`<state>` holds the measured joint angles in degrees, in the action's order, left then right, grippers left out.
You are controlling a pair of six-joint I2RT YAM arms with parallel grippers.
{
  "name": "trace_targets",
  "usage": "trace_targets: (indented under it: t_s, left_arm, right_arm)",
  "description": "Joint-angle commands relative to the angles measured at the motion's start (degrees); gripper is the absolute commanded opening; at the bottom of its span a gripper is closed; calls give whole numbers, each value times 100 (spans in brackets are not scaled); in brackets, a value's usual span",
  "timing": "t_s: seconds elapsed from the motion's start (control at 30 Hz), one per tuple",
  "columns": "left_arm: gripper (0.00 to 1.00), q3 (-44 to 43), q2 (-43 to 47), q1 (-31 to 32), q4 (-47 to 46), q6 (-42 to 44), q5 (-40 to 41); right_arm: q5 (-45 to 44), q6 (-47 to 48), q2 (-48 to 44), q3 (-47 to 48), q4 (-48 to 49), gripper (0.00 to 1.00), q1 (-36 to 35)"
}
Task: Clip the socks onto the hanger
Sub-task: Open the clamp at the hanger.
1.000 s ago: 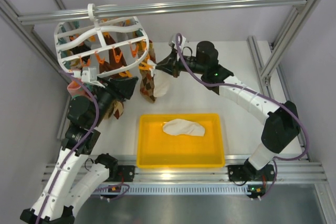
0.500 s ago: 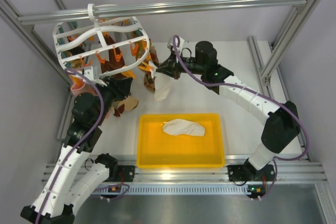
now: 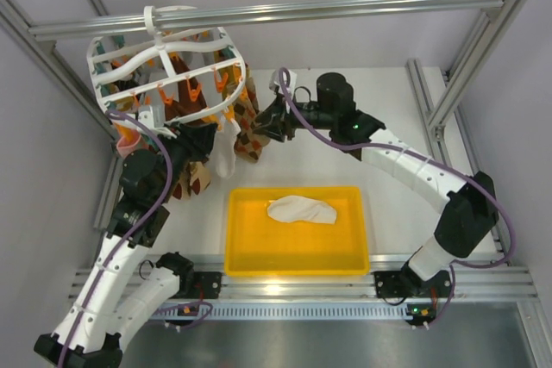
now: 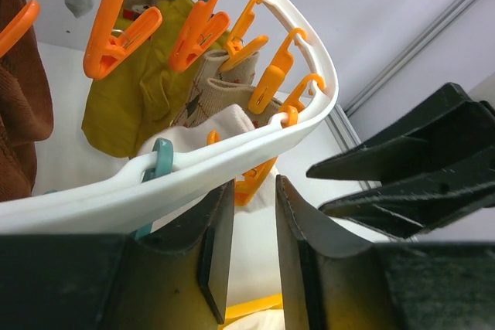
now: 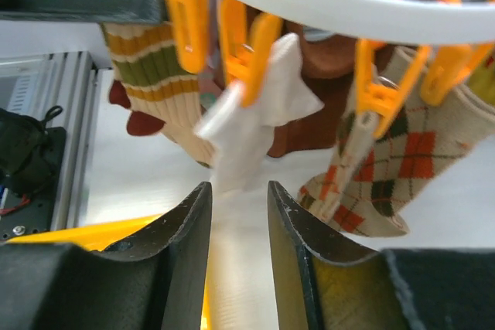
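A white table (image 3: 302, 165) sits inside a frame of aluminium rails (image 3: 345, 6). From the far rail at the left hangs the hanger (image 4: 232, 147), a white plastic oval lattice with a smooth curved rim. Near the middle of the table lies a yellow tray (image 3: 293, 252), rectangular, glossy and shallow. The left gripper (image 4: 254, 199) is raised just under the near rim of the hanger. Its black fingers (image 4: 216, 245) stand a narrow gap apart with nothing between them, and the top external view cannot tell whether they touch the rim. The right gripper (image 5: 238, 199) reaches in from the right toward the same rim. Its fingers (image 5: 182, 245) are parted a little wider and grip nothing. The clipped sock (image 5: 251, 121) hangs beyond them, seen through the gap. That cream sock is soft, creased cloth pinched at its top by an orange clip (image 5: 255, 52) on the near right side of the hanger. It dangles free above the table, just to the far left of the tray. The loose sock (image 3: 300, 209), also cream and rumpled, lies flat in the far half of the tray. Beside the clipped sock hang an argyle sock (image 5: 387, 168) in cream, orange and brown, and a ribbed striped sock (image 5: 151, 59) in ochre and olive. A mustard sock (image 4: 131, 106) hangs further in. A teal clip (image 4: 160, 156) hooks over the rim near the left gripper.
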<state>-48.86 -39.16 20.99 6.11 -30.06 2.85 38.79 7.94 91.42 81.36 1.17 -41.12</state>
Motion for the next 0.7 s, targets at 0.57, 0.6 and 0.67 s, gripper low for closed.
trace_targets:
  t_s: [0.57, 0.6, 0.67]
  left_arm:
    - [25, -168, 40, -34, -286, -8, -65]
    - [25, -168, 40, -34, -277, -8, -66]
    - [25, -150, 66, -34, -277, -8, -74]
  right_arm:
    - [-925, -206, 684, 1057, 885, 47, -1205]
    - [-1004, -223, 719, 1092, 894, 47, -1196]
    - [-1311, -249, 772, 1101, 955, 47, -1205]
